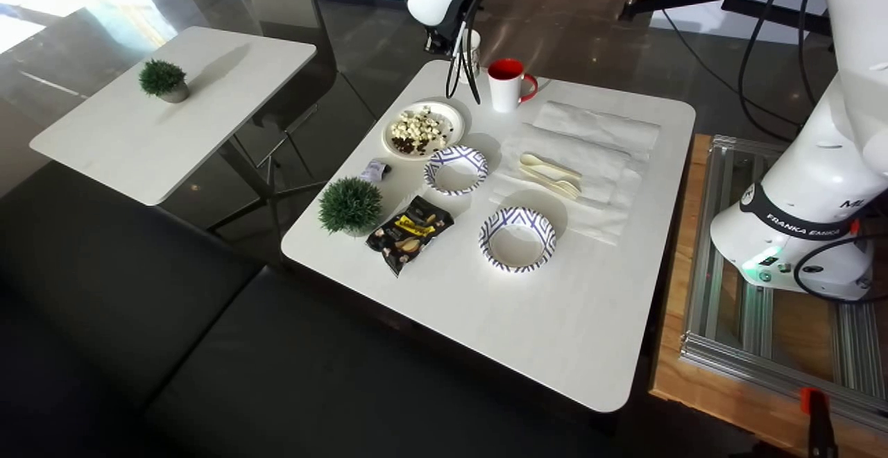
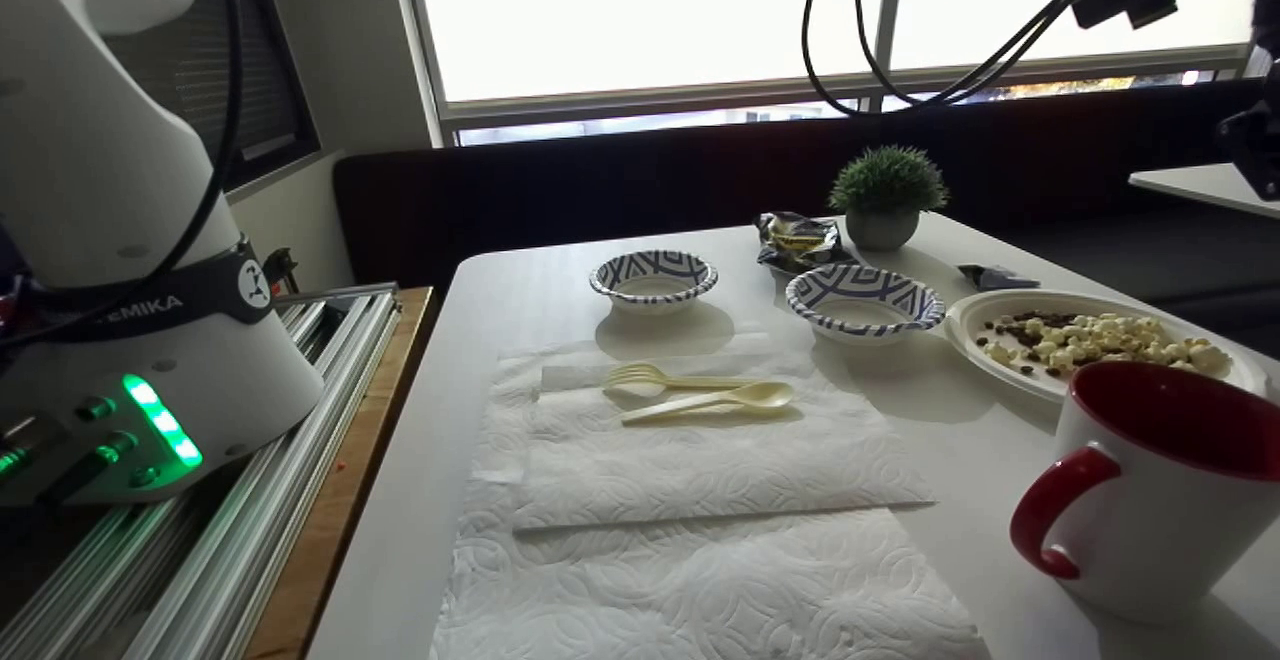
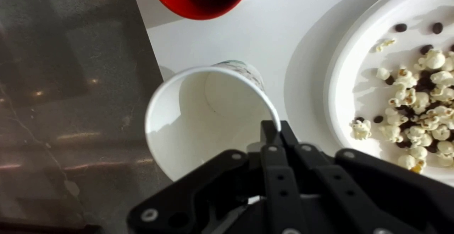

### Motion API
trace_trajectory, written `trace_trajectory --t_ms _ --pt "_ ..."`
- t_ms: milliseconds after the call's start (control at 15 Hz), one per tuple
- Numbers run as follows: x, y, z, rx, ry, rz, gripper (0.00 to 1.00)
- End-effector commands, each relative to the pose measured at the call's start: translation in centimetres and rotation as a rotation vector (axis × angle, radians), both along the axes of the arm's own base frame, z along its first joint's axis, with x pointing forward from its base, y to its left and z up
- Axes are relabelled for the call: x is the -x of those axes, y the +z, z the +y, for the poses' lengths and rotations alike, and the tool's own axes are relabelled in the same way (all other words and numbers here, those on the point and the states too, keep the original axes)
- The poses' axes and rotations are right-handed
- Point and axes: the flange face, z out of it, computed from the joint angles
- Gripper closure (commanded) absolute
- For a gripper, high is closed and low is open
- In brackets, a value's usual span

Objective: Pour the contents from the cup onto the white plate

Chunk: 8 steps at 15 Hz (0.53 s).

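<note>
In the wrist view: a black, two-fingered pincer (image 3: 279,133), closed on the rim of a white paper cup (image 3: 205,120) with patterned outer wall, empty-looking inside. Beside it, pale popcorn (image 3: 420,101) and small dark brown pieces (image 3: 426,49) on a round, shallow white plate (image 3: 340,85). Probably poured out, with setting down as the step in hand. In an exterior view, roughly upright near the edge of the white, round-cornered surface (image 1: 583,326), beside a white mug (image 1: 505,94) with red interior; impossible to tell whether touching down. Hold level, seat the base flat, open gently without snagging the rim, then rise straight up.
</note>
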Motion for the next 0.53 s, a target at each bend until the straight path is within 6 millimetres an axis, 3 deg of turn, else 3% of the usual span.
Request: trace_trajectory --t_ms 0,467 --pt "-1.3 -1.0 -0.8 -0.062 0.012 -0.041 0.99" --pt "-2.3 -2.6 -1.8 -0.138 0.005 -0.101 0.99"
